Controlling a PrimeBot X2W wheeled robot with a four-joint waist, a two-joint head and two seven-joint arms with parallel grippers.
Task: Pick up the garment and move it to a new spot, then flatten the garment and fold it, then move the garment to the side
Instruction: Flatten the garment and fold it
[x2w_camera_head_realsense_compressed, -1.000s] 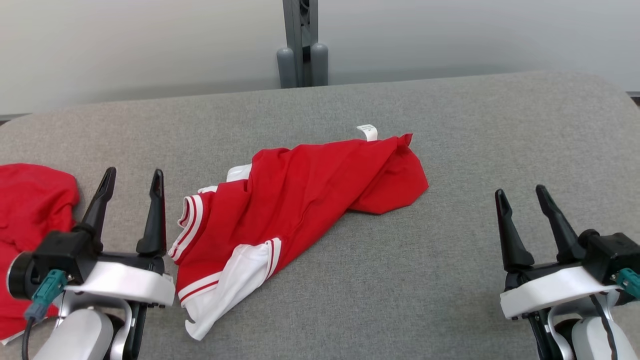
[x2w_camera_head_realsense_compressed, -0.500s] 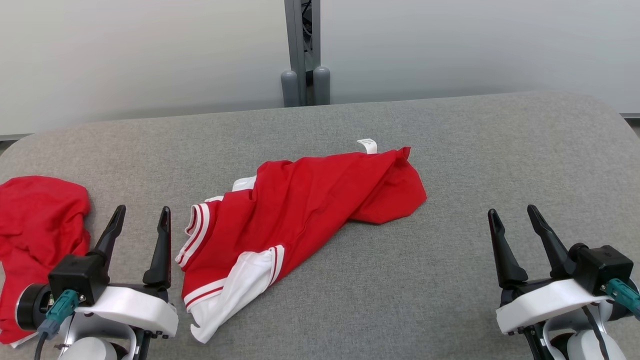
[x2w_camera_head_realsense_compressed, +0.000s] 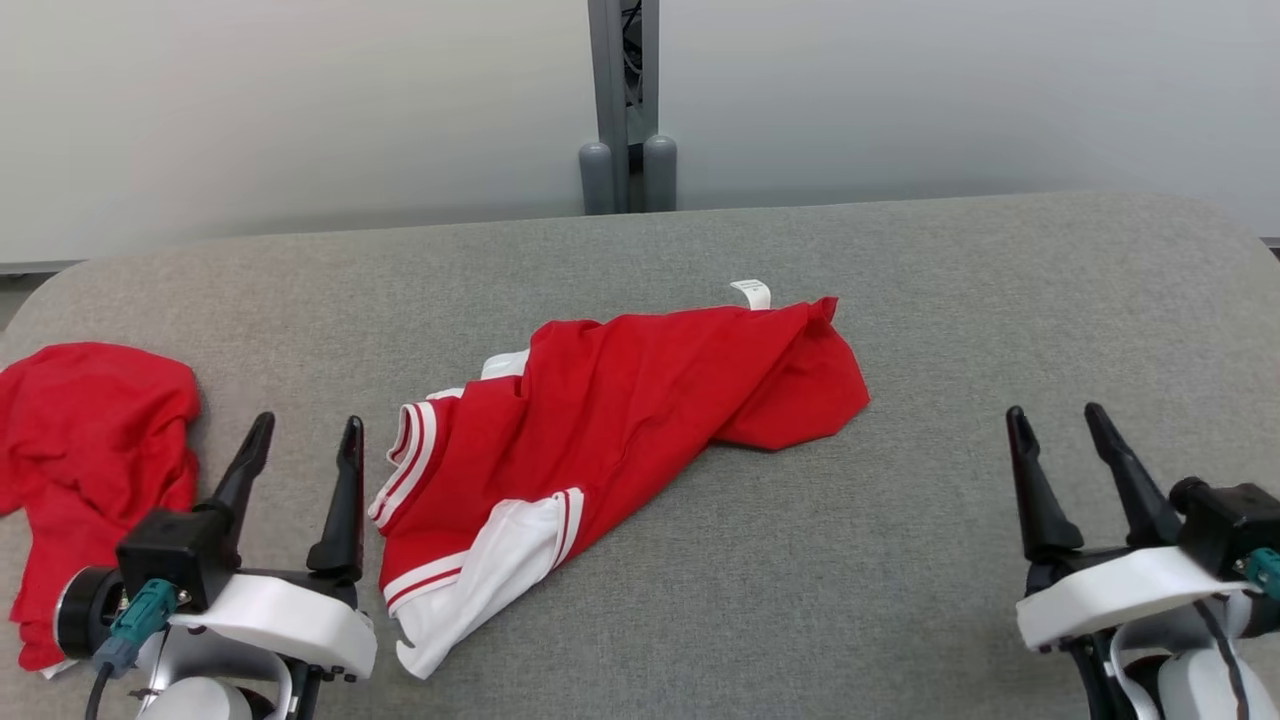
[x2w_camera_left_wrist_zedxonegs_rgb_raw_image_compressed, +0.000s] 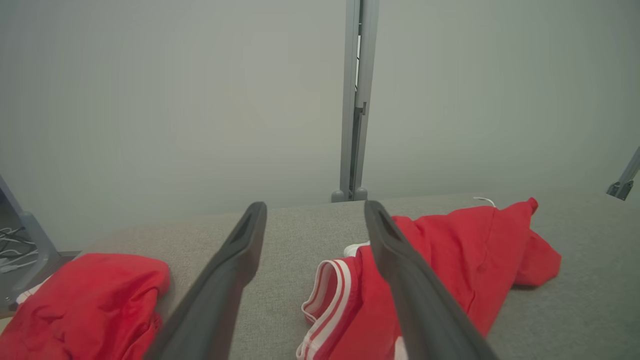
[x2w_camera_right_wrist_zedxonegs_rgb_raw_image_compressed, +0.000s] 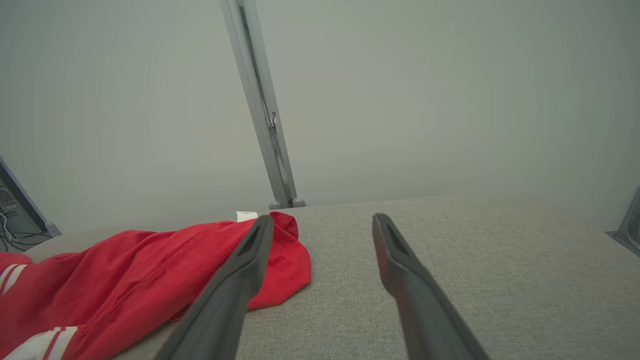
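Looking at this, I'd say basically nothing's done yet: the crumpled red jersey garment with white striped trim (x2w_camera_head_realsense_compressed: 620, 400) lies bunched mid-way across the grey fabric-covered counter (x2w_camera_head_realsense_compressed: 900, 580), not flat and not folded. Both tools are spread wide and empty, the left tool (x2w_camera_head_realsense_compressed: 308, 420) just beside the striped edge, the right tool (x2w_camera_head_realsense_compressed: 1054, 410) well apart. Another rumpled red cloth (x2w_camera_head_realsense_compressed: 100, 430) sits far left. Pickup, flattening, folding and shifting aside all look left to do.
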